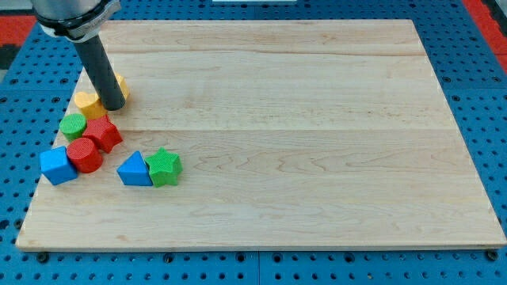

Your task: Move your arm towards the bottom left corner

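My dark rod comes down from the view's top left and my tip [113, 104] rests on the board at the left side. It stands between two yellow blocks: one [87, 102] just to its left and one [121, 85] partly hidden behind the rod. Below the tip lie a green cylinder [73, 125], a red star-shaped block [102, 133], a red cylinder [84, 155] and a blue cube [58, 165]. A blue triangle [135, 169] and a green star [165, 166] sit touching each other, lower right of the tip.
The wooden board [301, 119] lies on a blue pegboard surface [475, 95]. All blocks cluster near the board's left edge, above its bottom left corner [28, 237].
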`<state>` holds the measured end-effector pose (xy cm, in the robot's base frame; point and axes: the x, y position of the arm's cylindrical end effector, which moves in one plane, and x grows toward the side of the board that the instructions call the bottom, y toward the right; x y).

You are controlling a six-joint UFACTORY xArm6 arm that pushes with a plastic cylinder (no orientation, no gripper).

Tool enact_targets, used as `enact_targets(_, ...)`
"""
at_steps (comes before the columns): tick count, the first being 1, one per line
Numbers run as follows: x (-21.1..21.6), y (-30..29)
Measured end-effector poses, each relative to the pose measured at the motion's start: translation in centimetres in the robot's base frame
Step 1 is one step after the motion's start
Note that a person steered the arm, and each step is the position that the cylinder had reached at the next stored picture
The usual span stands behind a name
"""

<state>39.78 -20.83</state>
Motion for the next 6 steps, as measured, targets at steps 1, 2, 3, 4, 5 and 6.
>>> enact_targets(1, 0.3, 4.5)
enact_targets(2, 3.5, 12.8)
enact_targets(3, 8.9, 19.5)
enact_targets(4, 16.0, 20.6)
enact_targets(5, 20.1, 18.9)
enact_targets(6, 21.8, 8.0)
